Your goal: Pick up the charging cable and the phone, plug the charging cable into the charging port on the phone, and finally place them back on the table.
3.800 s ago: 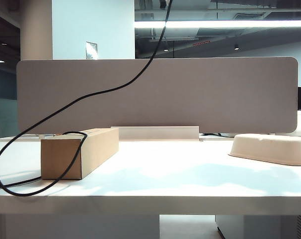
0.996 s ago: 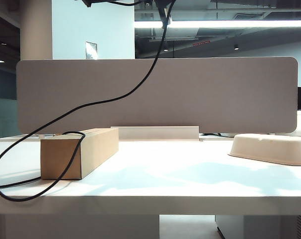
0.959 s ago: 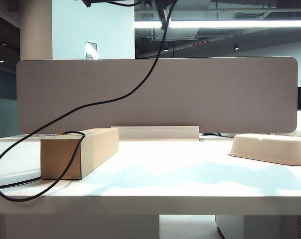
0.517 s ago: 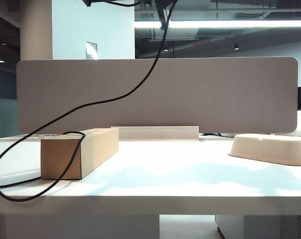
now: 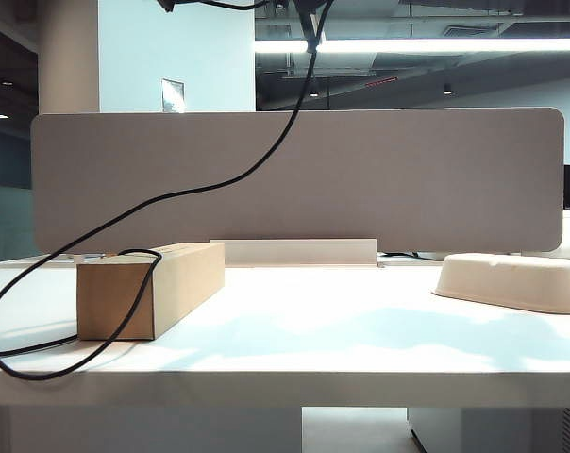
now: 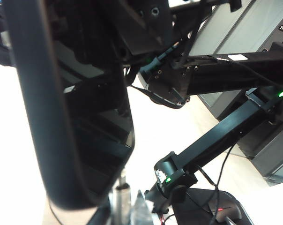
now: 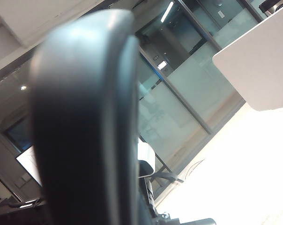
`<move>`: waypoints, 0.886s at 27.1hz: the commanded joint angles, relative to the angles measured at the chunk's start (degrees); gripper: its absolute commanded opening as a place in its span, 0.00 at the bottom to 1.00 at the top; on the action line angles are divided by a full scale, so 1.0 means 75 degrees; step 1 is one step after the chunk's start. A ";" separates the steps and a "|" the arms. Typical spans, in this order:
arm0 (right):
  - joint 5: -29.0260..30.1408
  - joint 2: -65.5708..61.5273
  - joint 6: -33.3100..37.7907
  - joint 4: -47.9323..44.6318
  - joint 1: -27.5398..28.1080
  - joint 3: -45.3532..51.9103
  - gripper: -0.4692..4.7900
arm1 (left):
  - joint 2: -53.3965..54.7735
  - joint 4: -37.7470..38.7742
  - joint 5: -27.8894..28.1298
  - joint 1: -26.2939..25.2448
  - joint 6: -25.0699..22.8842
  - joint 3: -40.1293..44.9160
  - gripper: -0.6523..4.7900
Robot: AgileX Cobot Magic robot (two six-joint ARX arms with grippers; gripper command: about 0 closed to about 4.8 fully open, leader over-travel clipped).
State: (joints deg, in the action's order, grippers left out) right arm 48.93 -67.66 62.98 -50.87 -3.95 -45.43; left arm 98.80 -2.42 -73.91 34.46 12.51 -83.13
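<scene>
High above the wide white table (image 5: 360,351), at the top edge of the exterior frame, the two grippers face each other for the plug-in. The right gripper, jaws pressed onto one end of the flat black glossy-screened phone (image 6: 76,117), holds it so that its long axis stands out lengthwise from the fingers. The left gripper (image 5: 310,21), jaws drawn nearly together, appears to pinch the upper end of the long thin black charging cable (image 5: 172,198), close to the right arm's. The charging port cannot be made out, so the plug likely still has to be lined up with the phone's short end edge. The slack cord sweeps down across the grey fabric divider panel (image 5: 408,179), over the brown cardboard box (image 5: 176,283), and loops on the table at lower left.
</scene>
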 commanded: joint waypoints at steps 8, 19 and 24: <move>0.0102 0.0044 -0.0032 -0.0160 -0.0006 -0.0067 0.08 | -0.0044 -0.0344 0.0568 0.0012 0.0035 -0.0047 0.11; 0.0423 0.0044 -0.0058 -0.0131 -0.0519 -0.0064 0.08 | -0.0044 -0.1346 0.0560 0.0020 0.1049 -0.0047 0.11; 0.0743 0.0044 -0.0198 0.0676 -0.0516 -0.0064 0.08 | -0.0044 -0.1285 0.0318 0.0009 0.1192 -0.0044 0.11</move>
State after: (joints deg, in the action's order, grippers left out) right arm 48.84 -67.42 62.06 -47.86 -6.96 -46.15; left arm 98.85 -8.93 -73.54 34.48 21.12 -82.87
